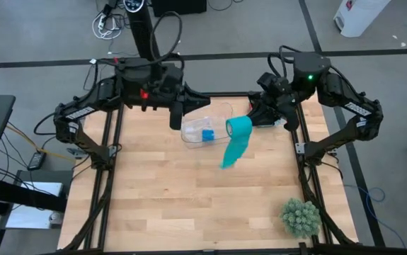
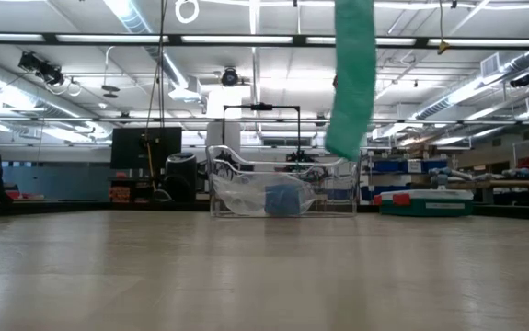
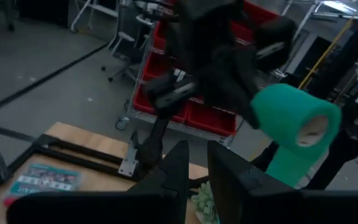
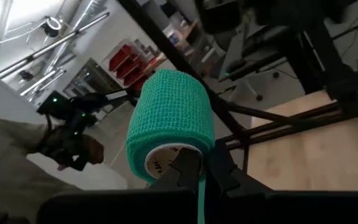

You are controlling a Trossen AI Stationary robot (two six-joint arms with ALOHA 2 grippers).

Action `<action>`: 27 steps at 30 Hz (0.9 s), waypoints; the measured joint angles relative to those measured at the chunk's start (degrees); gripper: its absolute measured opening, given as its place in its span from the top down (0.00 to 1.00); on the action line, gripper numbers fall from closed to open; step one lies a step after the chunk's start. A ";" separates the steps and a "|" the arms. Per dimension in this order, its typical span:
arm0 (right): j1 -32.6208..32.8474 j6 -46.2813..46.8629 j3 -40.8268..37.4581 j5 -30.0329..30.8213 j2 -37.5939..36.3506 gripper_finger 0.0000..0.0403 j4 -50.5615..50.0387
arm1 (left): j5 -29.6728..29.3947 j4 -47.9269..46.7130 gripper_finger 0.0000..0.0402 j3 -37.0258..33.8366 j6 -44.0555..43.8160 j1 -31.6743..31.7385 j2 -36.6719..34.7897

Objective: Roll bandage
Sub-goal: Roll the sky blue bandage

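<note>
The wooden desk (image 1: 189,191) lies mostly bare across the lower centre of the high view. A clear bin (image 1: 204,129) sits near its upper edge. Right hand (image 1: 254,120), clamped on the bandage (image 1: 238,127), holds the roll aloft, tail hanging free. Left hand (image 1: 178,117), fingers slightly apart, hovers upper centre-left. Only the low view shows the tail clear of the desk.

high: overhead, straight down | low: tabletop level, facing room | wrists: close | shared: bandage (image 1: 236,140)
</note>
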 joint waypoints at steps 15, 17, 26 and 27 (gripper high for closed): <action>-4.80 -3.90 -0.02 0.90 4.52 1.00 -5.08 | -6.54 -5.92 0.77 -0.01 5.78 -4.34 0.68; -5.53 -3.91 -0.02 0.95 4.61 1.00 -5.07 | -7.67 -6.60 0.72 -0.01 6.09 -4.69 0.68; -6.29 -3.99 -0.02 1.10 4.61 1.00 -4.71 | -9.22 -7.95 0.56 -0.01 7.88 -4.71 1.05; -6.27 -4.03 -0.02 1.11 4.61 1.00 -4.72 | -9.32 -7.77 0.56 -0.01 7.92 -4.71 1.05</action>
